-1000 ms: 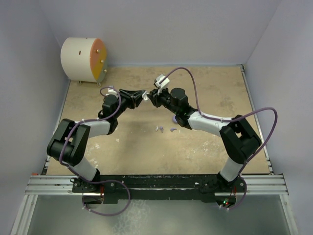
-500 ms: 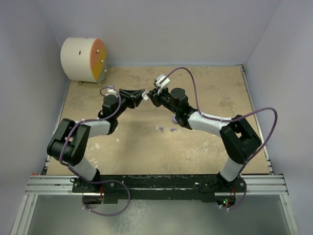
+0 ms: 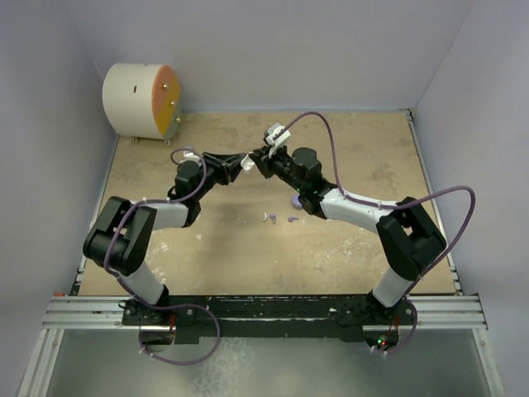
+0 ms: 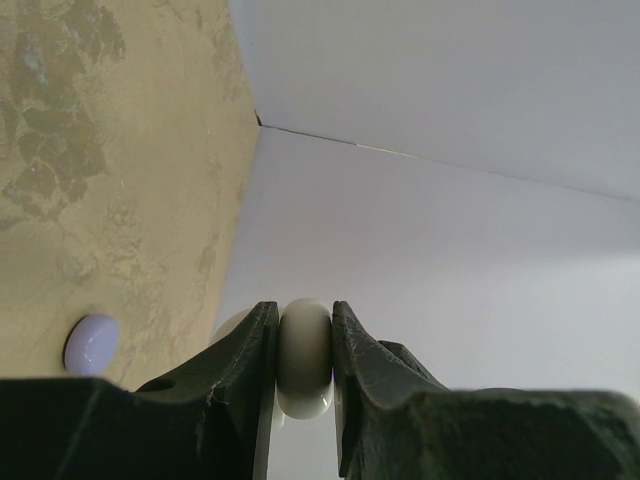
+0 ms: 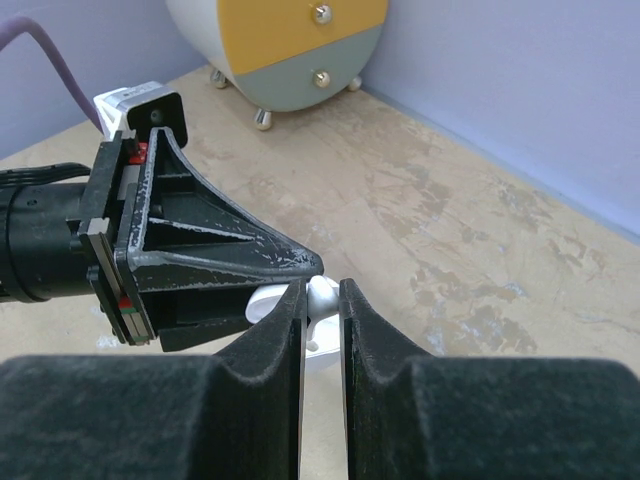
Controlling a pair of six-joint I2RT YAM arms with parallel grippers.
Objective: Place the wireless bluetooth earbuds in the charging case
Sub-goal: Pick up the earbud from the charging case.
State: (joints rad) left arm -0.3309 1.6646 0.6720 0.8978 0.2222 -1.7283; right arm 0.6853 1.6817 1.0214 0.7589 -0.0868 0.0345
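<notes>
two arms meet in mid-air to seat an earbud in the white case

the left gripper point(image 4: 303, 312) hangs above the tabletop point(image 3: 355, 248), about midway between its left and right edges and nearer the far edge. its fingers are pressed almost fully together on the open white charging case point(image 4: 304, 365), gripping it edge-on and clear of the surface. the right gripper point(image 5: 321, 288) faces it tip to tip. its fingers leave only a narrow gap, and a small whitish earbud point(image 5: 315, 325) appears to be pinched between them. whether the bud touches the white case or sits just beside it cannot be told.

the step in hand looks like seating this bud in the held case. the next move likely calls for fine alignment with the socket, which no view shows, then a gentle push while the left arm holds steady.

a closed lilac case point(image 3: 296, 201) lies flat near the middle of the tabletop, under the right arm. two more tiny lilac buds point(image 3: 269, 218) lie just beside it toward the near edge, well apart from both grippers. a big white drum with an orange face point(image 3: 140, 101) stands in the far left corner, out of the way. the likely obstacle is the left fingers themselves, which cover much of the white case and leave little room.
</notes>
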